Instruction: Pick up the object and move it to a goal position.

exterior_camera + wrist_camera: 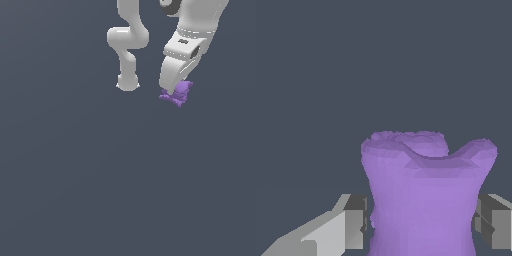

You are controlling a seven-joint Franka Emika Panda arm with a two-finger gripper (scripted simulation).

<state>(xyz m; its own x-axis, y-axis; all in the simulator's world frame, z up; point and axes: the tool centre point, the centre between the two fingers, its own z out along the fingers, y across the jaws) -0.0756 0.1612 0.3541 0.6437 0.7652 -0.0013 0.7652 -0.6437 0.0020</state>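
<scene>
Purple object [178, 93] sits right at the tip of the white end effector [173, 90], w/ knobs poking out below and to the exterior view's right of it. On my wrist view the object [426, 195] fills the gap between both fingers [354, 222]; each pad is at its sides, so I read the end effector as clamped on it. Can't tell if it touches the grey counter [100, 190]; no edges visible.
</scene>
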